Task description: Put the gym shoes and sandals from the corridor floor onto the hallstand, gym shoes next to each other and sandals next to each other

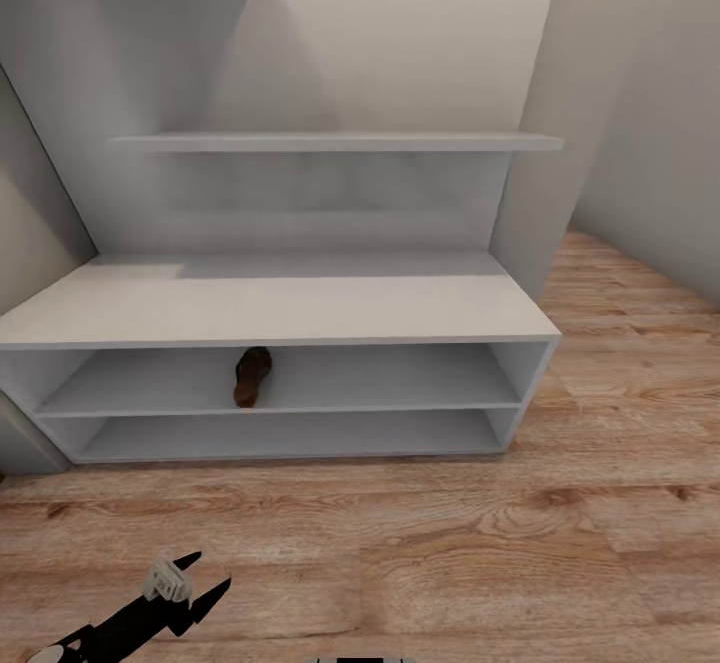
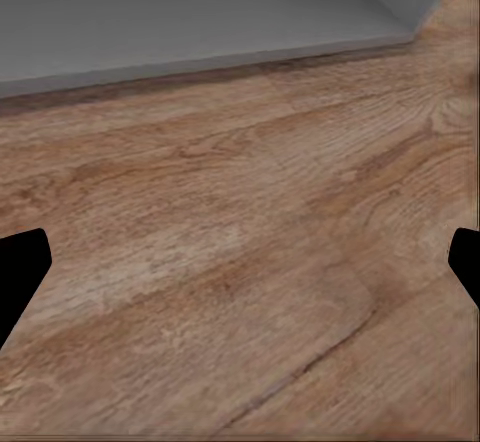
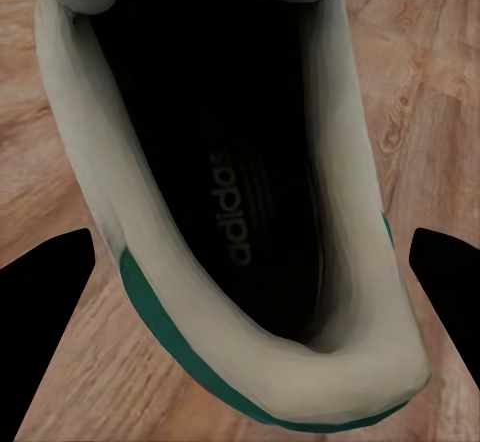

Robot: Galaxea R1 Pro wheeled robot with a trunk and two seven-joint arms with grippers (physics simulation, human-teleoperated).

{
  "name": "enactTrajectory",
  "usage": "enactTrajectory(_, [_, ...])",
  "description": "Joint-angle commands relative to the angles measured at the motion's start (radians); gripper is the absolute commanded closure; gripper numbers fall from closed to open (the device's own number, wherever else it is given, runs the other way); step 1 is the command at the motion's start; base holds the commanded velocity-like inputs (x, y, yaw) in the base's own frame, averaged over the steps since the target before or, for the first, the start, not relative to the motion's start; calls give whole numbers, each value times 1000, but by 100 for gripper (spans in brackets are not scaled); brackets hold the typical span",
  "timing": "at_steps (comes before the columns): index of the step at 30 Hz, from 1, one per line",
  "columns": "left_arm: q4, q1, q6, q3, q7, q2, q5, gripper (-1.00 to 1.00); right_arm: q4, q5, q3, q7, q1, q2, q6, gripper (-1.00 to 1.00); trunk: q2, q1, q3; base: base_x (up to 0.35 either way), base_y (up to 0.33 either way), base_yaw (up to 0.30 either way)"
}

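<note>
One brown sandal (image 1: 252,375) lies on the upper shelf slot of the pale-grey hallstand (image 1: 300,305), left of its middle. Low at the front left, my left gripper (image 1: 207,577) hangs open over the corridor floor (image 1: 450,543) with nothing in it. Seen from its wrist, the left gripper (image 2: 248,262) has only bare planks between its fingers. My right gripper (image 3: 254,252) is shut on the heel end of a white gym shoe (image 3: 235,202) with a green stripe and a dark inside. Brown floor shows behind the shoe.
Stepped wall shelves (image 1: 330,141) rise above the hallstand's flat top. A wall (image 1: 640,103) closes the corridor at the right, and a grey panel stands at the far left. Open wood floor stretches in front of and right of the rack.
</note>
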Motion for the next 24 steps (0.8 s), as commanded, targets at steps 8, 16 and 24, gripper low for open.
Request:
enactTrajectory(8, [-12,4,0,6,-2,-2,7,-100,-41,2,5,10,0,2,-1,100,0,0,-1,0,0,0])
enactTrajectory(16, [-17,4,0,65,-2,-2,8,-100,-50,3,5,11,0,9,-1,100,0,0,-1,-159,-62,0])
enactTrajectory(24, [-16,4,1,66,-2,-2,8,-100,-50,3,5,12,0,12,-1,100,0,0,-1,-56,-12,0])
